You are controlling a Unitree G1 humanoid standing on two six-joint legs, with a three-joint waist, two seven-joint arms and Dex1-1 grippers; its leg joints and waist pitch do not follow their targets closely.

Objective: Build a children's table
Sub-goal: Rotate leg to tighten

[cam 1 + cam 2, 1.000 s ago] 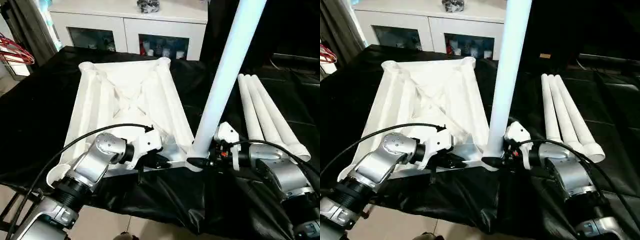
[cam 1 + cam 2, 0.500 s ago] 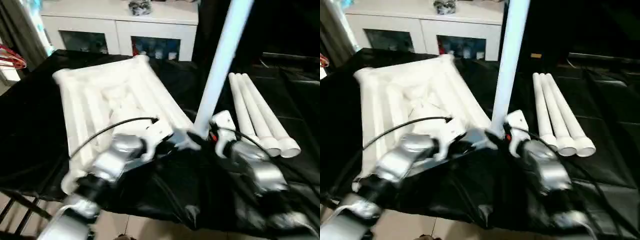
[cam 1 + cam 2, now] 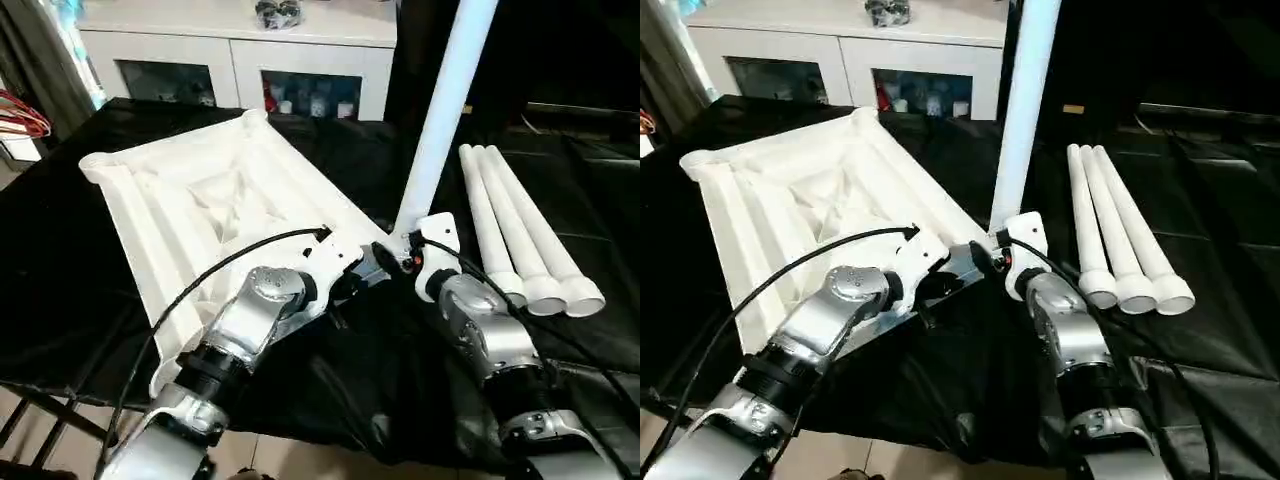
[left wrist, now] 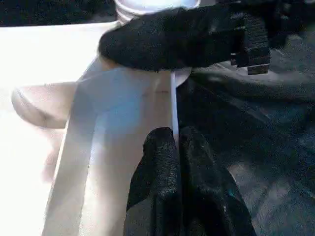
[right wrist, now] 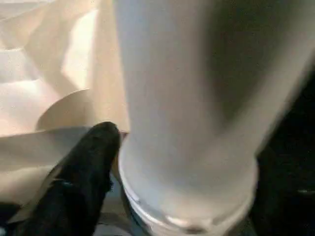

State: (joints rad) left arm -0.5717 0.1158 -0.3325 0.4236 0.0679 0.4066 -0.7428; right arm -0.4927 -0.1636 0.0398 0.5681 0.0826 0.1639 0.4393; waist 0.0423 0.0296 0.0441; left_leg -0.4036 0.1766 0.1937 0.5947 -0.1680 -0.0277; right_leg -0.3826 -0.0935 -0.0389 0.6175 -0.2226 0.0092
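I am looking down at the tabletop (image 3: 210,200) of the children's table, which is lying upside down on the black cloth (image 3: 60,260) covering the work table, its ribbed underside facing up and turned at an angle to the near edge. One white leg (image 3: 440,110) is standing upright at the tabletop's corner nearest my right arm, its base sitting at that corner socket and its upper end running out of the top of the head views. The three spare legs (image 3: 520,235) are lying side by side, touching, toward the right edge of the cloth, well apart from the tabletop.

My left gripper (image 4: 177,152) is clenching the thin near rim of the tabletop just beside that corner; in the left wrist view I am seeing both black fingers pressed together with the white edge pinched between them. My right gripper (image 3: 392,255) is sitting at the foot of the upright leg, with one black finger (image 5: 83,167) showing on one side of the tube's collar in its wrist view; I cannot tell whether it is gripping the leg or has let go.

A white cabinet (image 3: 240,50) with glass doors is standing beyond the far edge.
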